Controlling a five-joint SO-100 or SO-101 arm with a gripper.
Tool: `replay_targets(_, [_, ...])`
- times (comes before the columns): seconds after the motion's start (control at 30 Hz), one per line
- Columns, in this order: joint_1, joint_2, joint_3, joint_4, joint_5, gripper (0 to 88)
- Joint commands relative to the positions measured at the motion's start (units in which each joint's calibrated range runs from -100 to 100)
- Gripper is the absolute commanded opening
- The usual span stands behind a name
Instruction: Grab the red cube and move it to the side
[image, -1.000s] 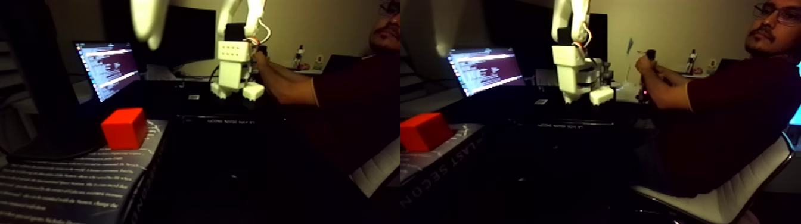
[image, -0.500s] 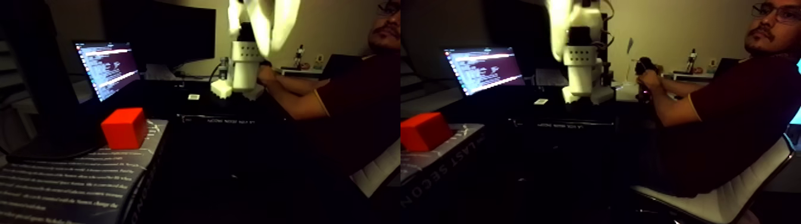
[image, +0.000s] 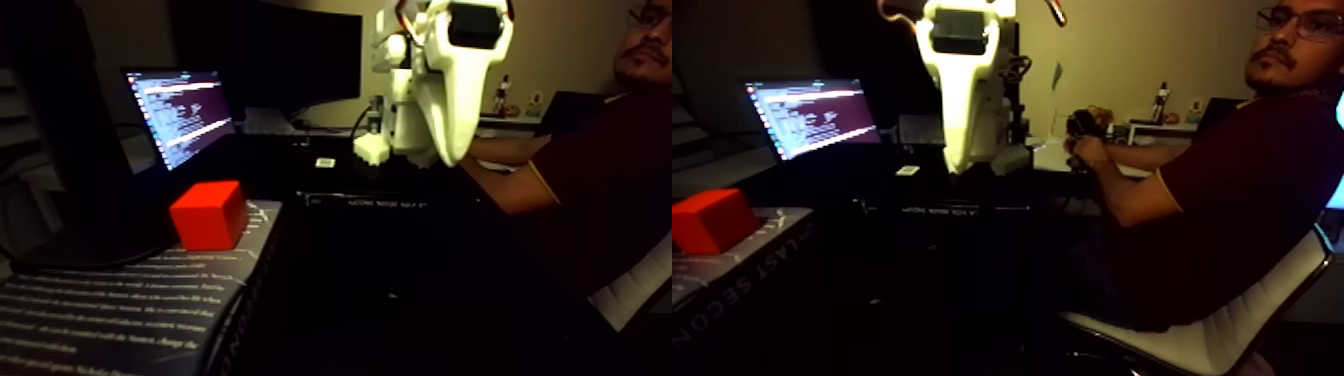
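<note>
Hanging in the upper middle of the frame, the white gripper (image: 452, 150) points down; whether its jaws are parted I cannot tell. The red cube (image: 208, 214) sits well apart at lower left on a book (image: 120, 310), near its edge, so a misjudged reach in this dim light could likely knock it off.
</note>
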Motion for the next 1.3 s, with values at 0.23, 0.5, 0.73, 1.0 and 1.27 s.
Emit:
replay_targets(0.23, [-0.4, -6.6, 5.9, -0.8, -0.8, 0.7])
replay_targets(0.5, [-0.3, -8.2, 7.4, -0.7, -1.1, 0.7])
replay_targets(0.73, [0.3, -8.2, 8.0, -0.7, -1.5, 0.7])
replay_targets(1.0, [0.4, -8.2, 8.0, -0.7, -1.4, 0.7])
replay_targets(1.27, [0.5, -8.2, 8.0, -0.7, -1.4, 0.7])
